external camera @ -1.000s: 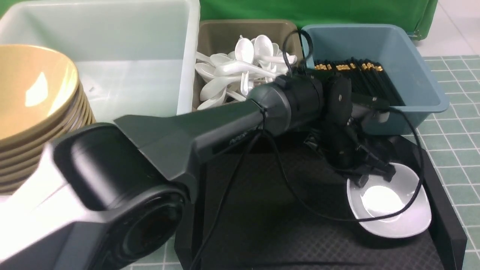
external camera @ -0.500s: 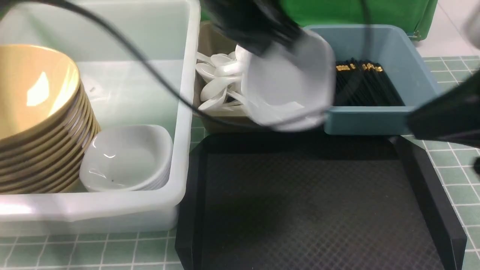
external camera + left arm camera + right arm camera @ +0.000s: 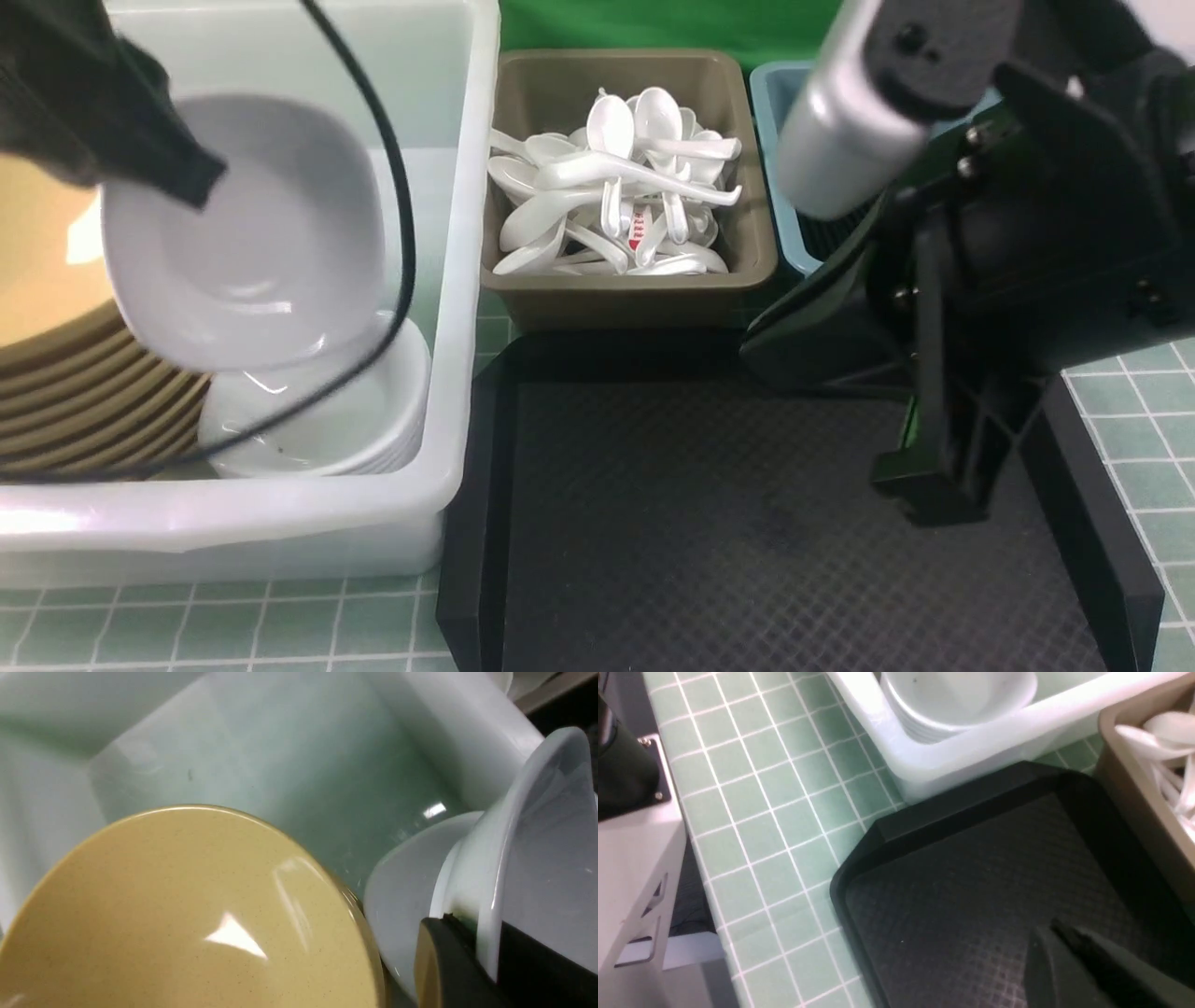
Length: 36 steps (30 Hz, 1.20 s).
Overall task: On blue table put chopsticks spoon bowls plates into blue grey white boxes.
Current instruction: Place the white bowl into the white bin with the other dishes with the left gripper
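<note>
While the left pincer (image 3: 187, 175) is clamped on the rim of a white plate (image 3: 252, 252), that plate hangs tilted in the air over the near end of the white box (image 3: 467, 280). Its hollow is turned toward the front camera, and it sits above the stack of plates (image 3: 364, 429) lying in the box's near right corner. From the left wrist camera the rim is seen nipped between the two dark fingers (image 3: 448, 975), one on each face. Beside the stack, filling the left of the same box, sit the nested tan bowls (image 3: 84, 401). The olive-grey box (image 3: 625, 301) stands just right of the white one and holds a heap of white spoons (image 3: 611, 191). The blue box (image 3: 767, 93) beyond it is mostly hidden behind the right arm, so its contents cannot be told. The right pincer (image 3: 934, 490) hangs over the black tray (image 3: 691, 532), jaws pressed together with nothing between them. Tray and boxes rest on the green-tiled tabletop (image 3: 1153, 448).
</note>
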Motion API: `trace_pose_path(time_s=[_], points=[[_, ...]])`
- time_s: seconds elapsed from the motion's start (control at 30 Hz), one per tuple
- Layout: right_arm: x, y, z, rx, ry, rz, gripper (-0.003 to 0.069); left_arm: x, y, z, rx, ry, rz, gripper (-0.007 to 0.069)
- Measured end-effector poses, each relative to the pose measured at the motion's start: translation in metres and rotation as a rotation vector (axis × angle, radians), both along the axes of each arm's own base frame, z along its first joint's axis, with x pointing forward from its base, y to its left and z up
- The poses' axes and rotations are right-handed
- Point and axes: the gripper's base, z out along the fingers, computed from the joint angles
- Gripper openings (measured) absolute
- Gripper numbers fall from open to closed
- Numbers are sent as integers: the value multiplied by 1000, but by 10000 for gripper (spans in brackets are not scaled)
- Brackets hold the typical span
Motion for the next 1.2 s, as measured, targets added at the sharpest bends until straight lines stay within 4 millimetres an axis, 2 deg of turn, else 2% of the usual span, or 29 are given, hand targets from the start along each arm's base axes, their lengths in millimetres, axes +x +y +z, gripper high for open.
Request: trace_pose_path(time_s=[0.4, 0.53, 0.7, 0.77, 0.8, 0.83, 0.9, 1.0, 1.1, 1.2], points=[[0, 0, 0, -2, -3, 4, 50, 35, -13, -45, 67, 175, -86, 20], [0, 0, 0, -3, -4, 4, 51, 43, -14, -57, 101, 218, -95, 68], [0, 0, 0, -4, -6, 3, 51, 49, -14, -63, 128, 228, -95, 237], [0, 0, 0, -4, -7, 4, 51, 50, -14, -62, 134, 216, -98, 353], [0, 0, 0, -4, -7, 4, 51, 50, -14, -62, 135, 213, -98, 373], [0, 0, 0, -2, -9, 3, 51, 51, -13, -61, 140, 200, -98, 451], [0, 0, 0, -2, -12, 6, 51, 52, -14, -61, 139, 190, -100, 533], [0, 0, 0, -1, -14, 6, 51, 52, -13, -61, 139, 187, -99, 598], [0, 0, 0, -1, -14, 6, 51, 52, -13, -57, 125, 184, -75, 622], [0, 0, 0, -1, -14, 6, 53, 54, -13, -37, 39, 141, 51, 614]])
